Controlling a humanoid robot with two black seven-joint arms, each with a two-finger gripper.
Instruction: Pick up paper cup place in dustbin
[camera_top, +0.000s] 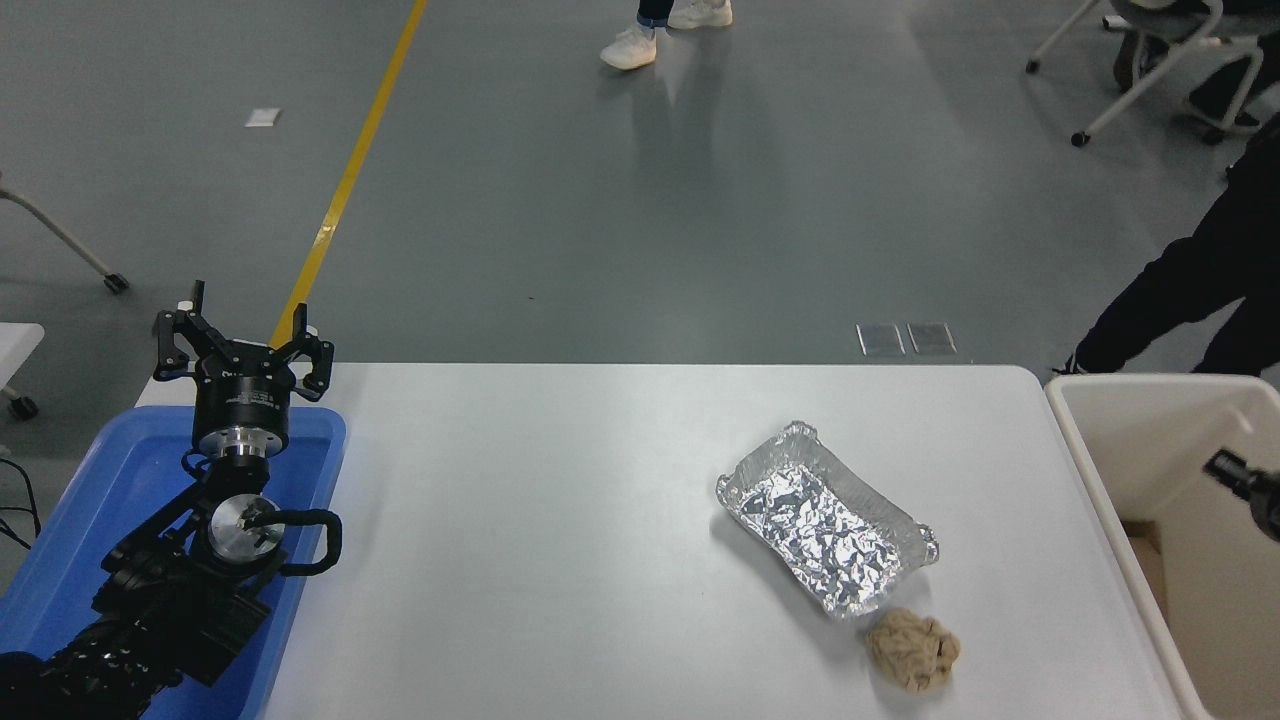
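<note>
At the right edge of the frame, the dustbin (1120, 420) stands against the end of the white table (560, 520): a big rectangular beige plastic tub with a thick rounded rim and smooth pale walls, a bit of brown showing low down inside. Only a sliver of the right gripper (1245, 485) pokes in over its opening, black against the cream wall, and I cannot tell how its fingers stand or whether they hold anything. The paper cup is nowhere I can see. On the table's right half lies a crinkled foil tray (825, 530), set at a slant, with a crumpled brown paper ball (912, 650) just below its lower corner. At the lower left the left gripper (243, 355) sits parked above a blue tray (70, 520), fingers spread wide and holding nothing.
</note>
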